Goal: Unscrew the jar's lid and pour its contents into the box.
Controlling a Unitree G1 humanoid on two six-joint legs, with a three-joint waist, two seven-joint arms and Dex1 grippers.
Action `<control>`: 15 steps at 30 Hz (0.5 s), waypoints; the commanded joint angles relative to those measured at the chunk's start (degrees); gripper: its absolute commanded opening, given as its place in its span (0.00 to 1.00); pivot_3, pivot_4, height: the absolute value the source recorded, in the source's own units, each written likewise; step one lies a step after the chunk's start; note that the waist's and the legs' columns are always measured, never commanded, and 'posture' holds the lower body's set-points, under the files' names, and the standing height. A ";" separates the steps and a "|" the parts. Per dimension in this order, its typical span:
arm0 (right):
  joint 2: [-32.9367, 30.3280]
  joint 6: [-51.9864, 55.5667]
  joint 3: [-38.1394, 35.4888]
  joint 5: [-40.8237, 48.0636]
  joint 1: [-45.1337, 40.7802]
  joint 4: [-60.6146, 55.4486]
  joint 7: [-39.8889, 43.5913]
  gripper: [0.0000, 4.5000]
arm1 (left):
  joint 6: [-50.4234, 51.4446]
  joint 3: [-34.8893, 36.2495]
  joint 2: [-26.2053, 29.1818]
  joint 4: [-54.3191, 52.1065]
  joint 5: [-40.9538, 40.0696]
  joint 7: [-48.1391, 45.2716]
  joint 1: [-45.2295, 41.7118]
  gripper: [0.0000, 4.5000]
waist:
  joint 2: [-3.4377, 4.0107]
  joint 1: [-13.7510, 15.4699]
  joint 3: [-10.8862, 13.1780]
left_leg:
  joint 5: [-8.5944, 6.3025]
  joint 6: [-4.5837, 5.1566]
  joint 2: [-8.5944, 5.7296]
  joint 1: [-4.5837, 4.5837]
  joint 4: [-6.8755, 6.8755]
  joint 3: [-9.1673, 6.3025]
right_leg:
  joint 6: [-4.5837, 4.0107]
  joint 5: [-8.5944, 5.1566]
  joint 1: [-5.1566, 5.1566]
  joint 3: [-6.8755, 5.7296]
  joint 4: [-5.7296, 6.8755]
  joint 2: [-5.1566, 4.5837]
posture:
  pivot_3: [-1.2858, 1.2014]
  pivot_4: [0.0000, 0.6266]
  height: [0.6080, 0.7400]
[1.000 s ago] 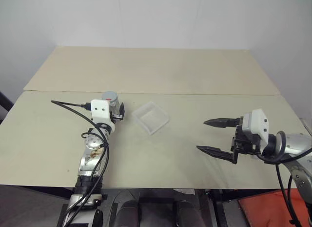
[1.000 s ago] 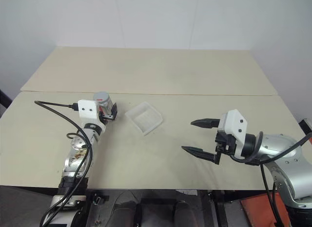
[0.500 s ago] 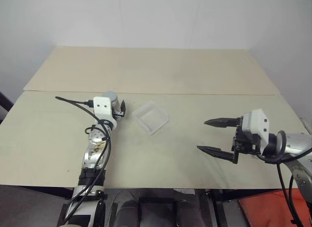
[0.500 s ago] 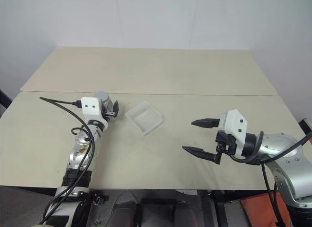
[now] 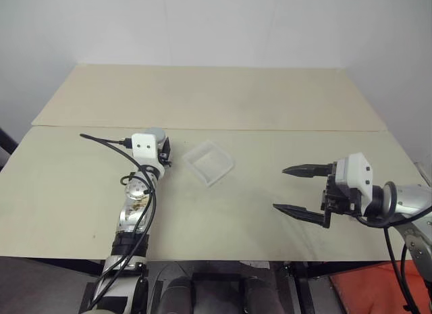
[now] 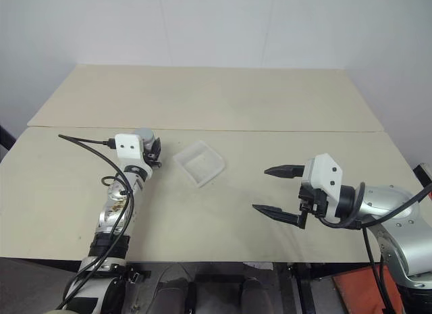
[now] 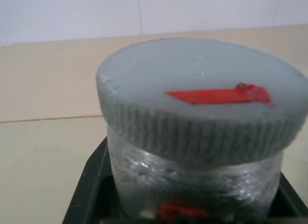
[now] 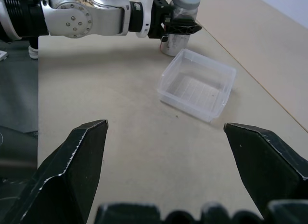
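Head eyes overlook the table [image 5: 223, 192]; wrist cameras sit low, close.

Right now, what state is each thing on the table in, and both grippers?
small clear cylindrical jar: upright, gripped
round grey screw lid: on the jar
shallow clear plastic box: open, beside jar
left gripper: shut on jar
right gripper: open, holding nothing
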 commanded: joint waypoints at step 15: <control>9.89 3.39 8.11 0.30 -15.79 0.08 -9.48 1.00 | 23.00 -1.39 30.44 -26.39 -29.31 -55.48 4.92 0.44 | 0.03 -1.40 0.00 | 0.01 -0.02 0.07 -0.01 -0.06 0.03 | -0.06 -0.04 -0.15 0.00 0.06 0.04 | 0.52 0.24 1.00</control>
